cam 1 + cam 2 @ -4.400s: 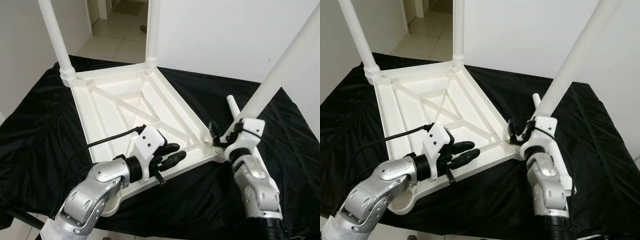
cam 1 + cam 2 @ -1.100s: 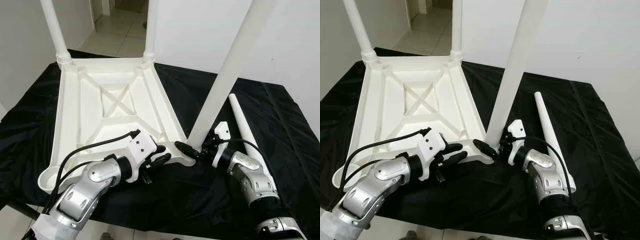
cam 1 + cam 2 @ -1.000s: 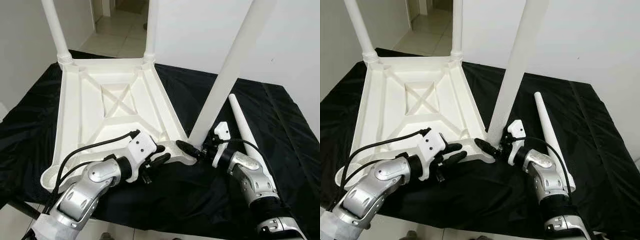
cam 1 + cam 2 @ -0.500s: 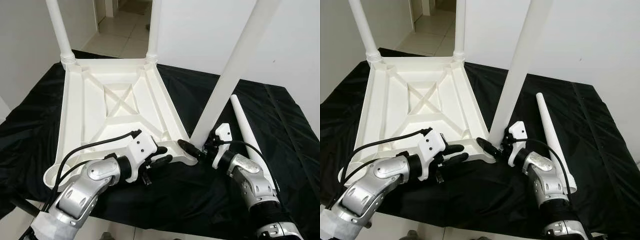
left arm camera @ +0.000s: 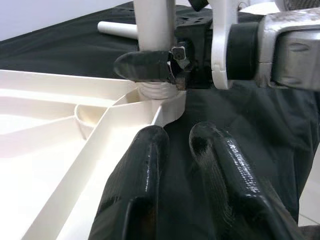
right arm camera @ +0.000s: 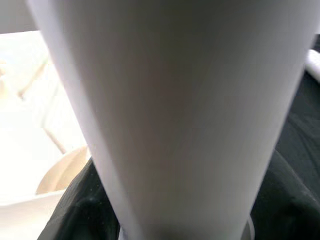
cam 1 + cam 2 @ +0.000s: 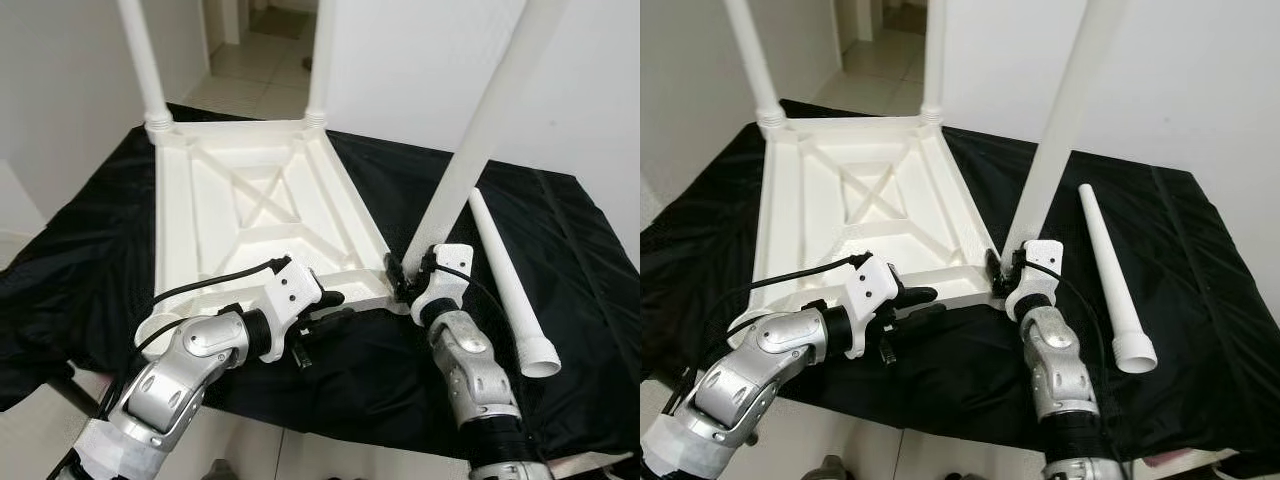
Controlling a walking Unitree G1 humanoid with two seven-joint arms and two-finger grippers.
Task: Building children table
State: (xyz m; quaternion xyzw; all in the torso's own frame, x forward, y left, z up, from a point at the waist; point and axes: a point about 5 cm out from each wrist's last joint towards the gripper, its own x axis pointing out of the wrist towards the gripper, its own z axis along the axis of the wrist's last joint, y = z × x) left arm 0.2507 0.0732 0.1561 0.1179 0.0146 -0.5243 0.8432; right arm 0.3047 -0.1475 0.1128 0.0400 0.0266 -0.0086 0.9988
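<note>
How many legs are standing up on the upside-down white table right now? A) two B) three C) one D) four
B: two legs stand at the far corners of the upside-down table top, a third leg rises at the near corner by the right gripper, and the fourth leg lies on the black cloth.

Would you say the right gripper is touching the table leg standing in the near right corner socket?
Touching. In the left wrist view, a black finger of the right gripper presses against the table leg just above the socket.
</note>
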